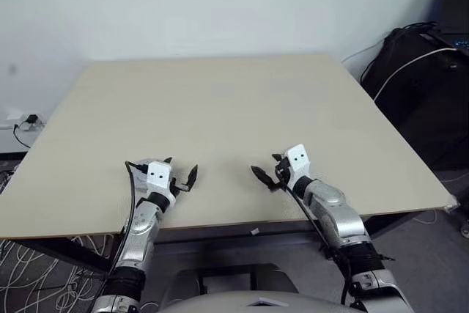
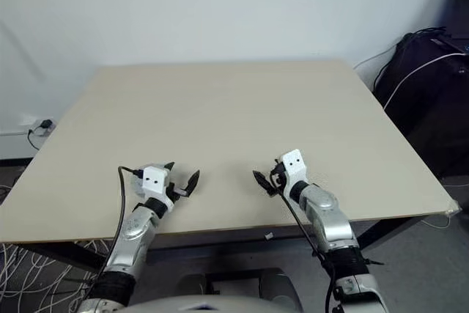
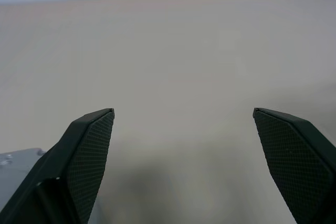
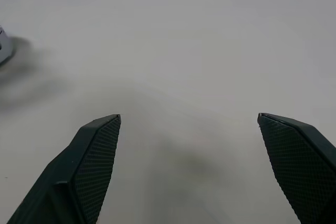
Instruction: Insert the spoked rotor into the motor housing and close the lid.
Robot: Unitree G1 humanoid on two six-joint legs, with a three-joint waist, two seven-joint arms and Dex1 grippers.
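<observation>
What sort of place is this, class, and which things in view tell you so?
Probably an office or lab workroom: a plain beige table against a bare white wall, loose cables on the floor under it with a wall socket, and a black bag beside it.

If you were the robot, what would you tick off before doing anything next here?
1. Left gripper open, nothing between its fingers: ok.
2. Right gripper open, nothing held: ok.
3. Both grippers low over the table near its front edge, apart from each other: ok.
4. Rotor, housing and lid located: not ok, only a grey part partly seen on the tabletop by the left gripper.
5. Black bag beside the table's right edge, clear of the arms: ok.
</observation>
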